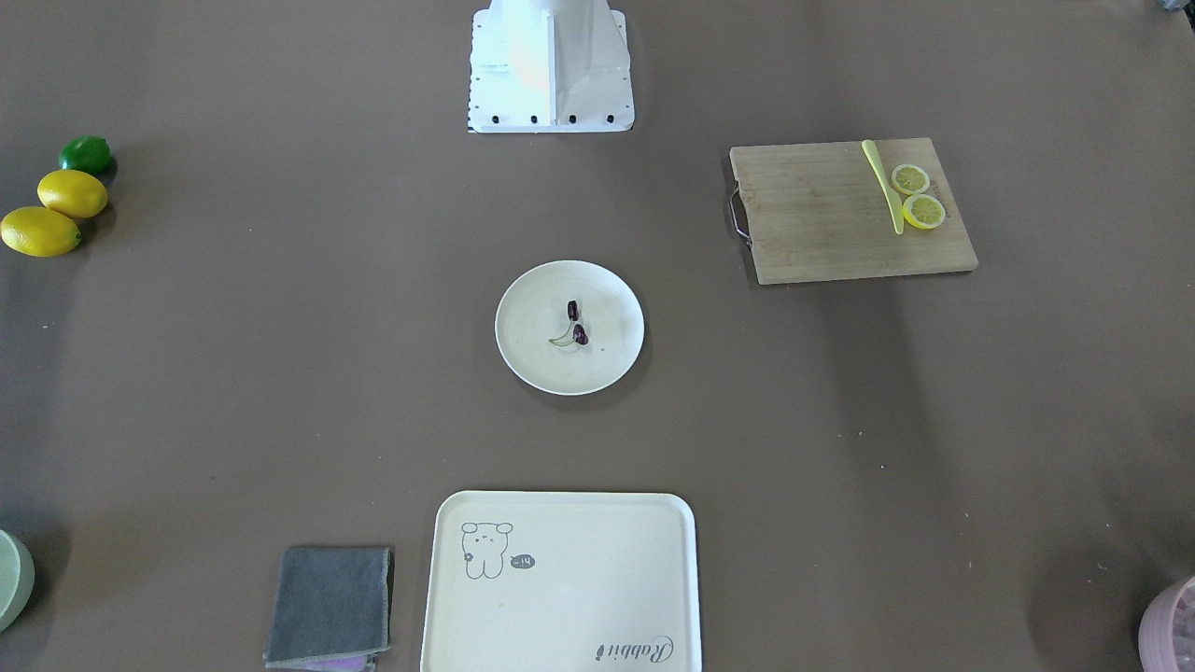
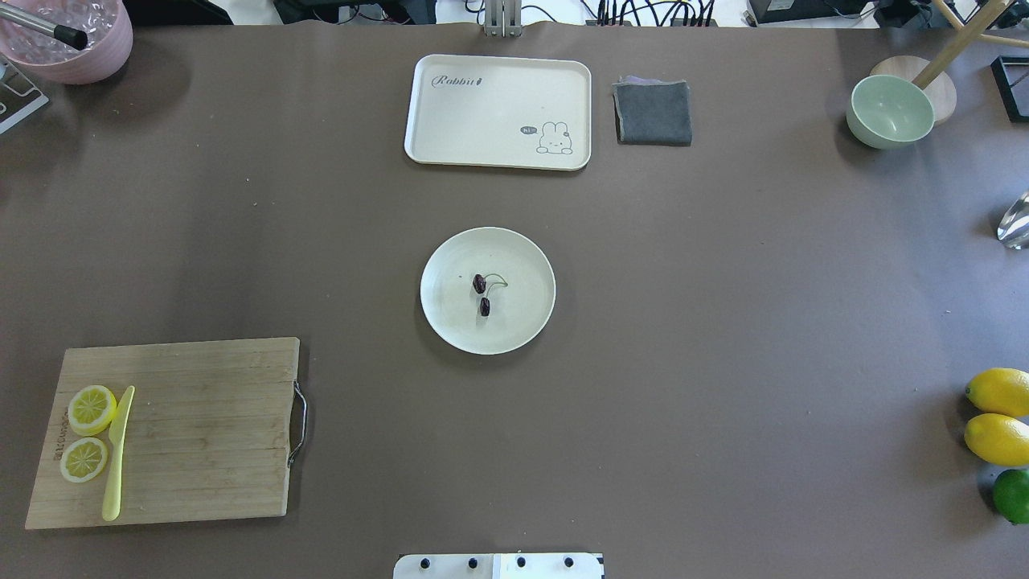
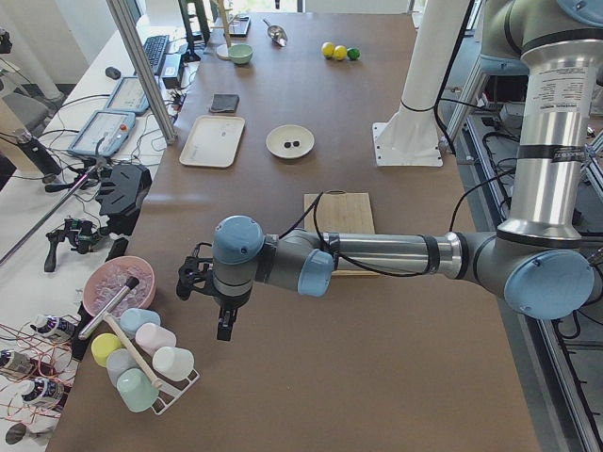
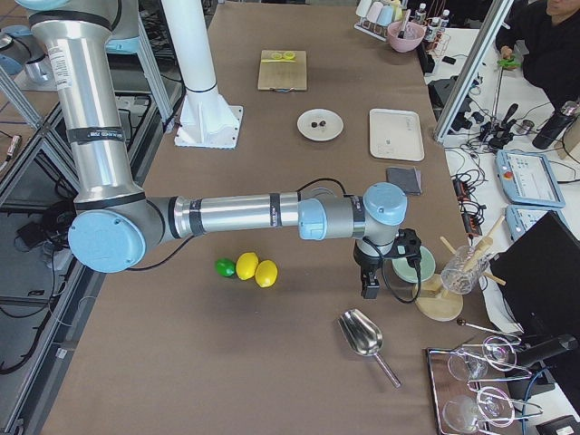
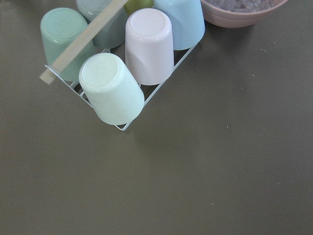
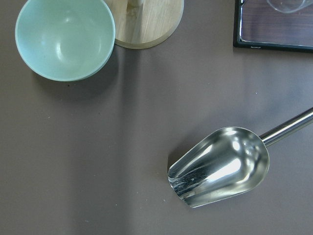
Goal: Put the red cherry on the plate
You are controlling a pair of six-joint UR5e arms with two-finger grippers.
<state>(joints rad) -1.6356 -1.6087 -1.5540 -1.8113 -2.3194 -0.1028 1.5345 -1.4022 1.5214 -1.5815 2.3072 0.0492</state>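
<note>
Cherry: red cherry lies on plate — just off centre, toward 9 o'clock.
L arm: left gripper near cup rack; apart or together, can't tell.
R arm: right gripper by scoop — can't tell.

Plate at far mid-table, red cherry lying on it | cream tray just beside plate, view-left | cutting board nearer than plate, partly behind left arm | left gripper well nearer than plate, pointing down beside cup rack; finger gap unreadable
</note>
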